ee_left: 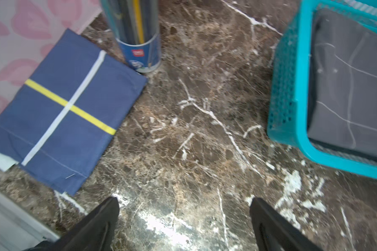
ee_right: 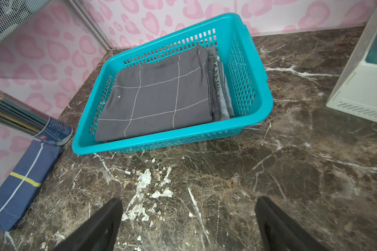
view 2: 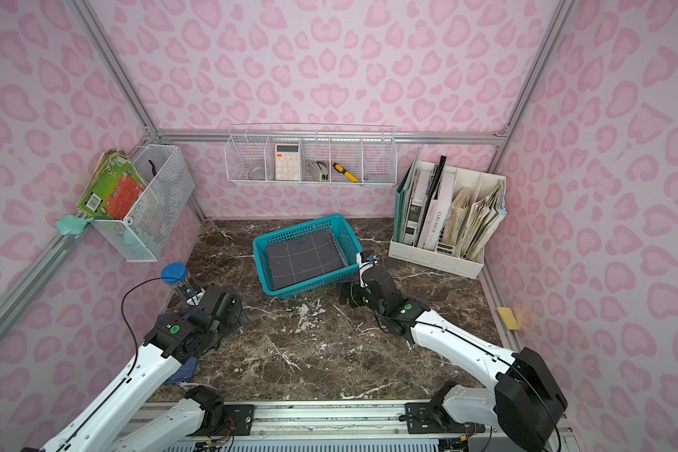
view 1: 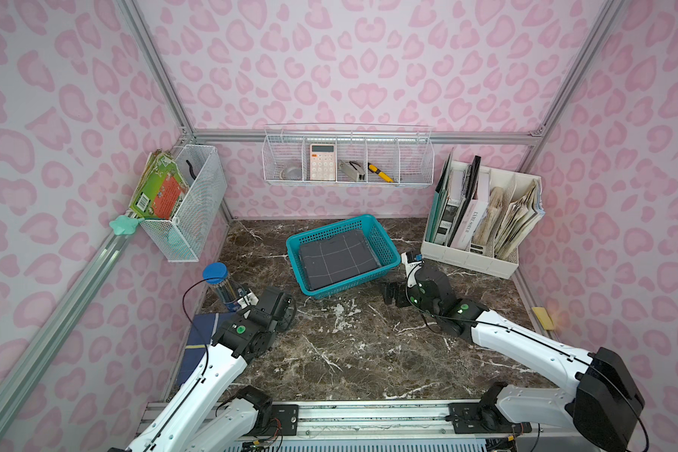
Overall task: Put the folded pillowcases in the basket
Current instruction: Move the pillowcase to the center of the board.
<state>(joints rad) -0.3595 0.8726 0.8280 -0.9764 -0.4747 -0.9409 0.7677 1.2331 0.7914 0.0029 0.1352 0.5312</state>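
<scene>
Your left gripper point(ee_left: 184, 202) and right gripper point(ee_right: 188, 200) both stand wide and empty above the marble table point(ee_right: 226, 173). Beyond the right one, the grey folded pillowcase point(ee_right: 157, 97) lies flat inside the teal basket point(ee_right: 258, 65); a blue folded cloth point(ee_left: 91, 87) lies on the table beside the left one.

Grey pillowcase point(view 2: 308, 256) flat inside teal basket point(view 2: 313, 282).
</scene>
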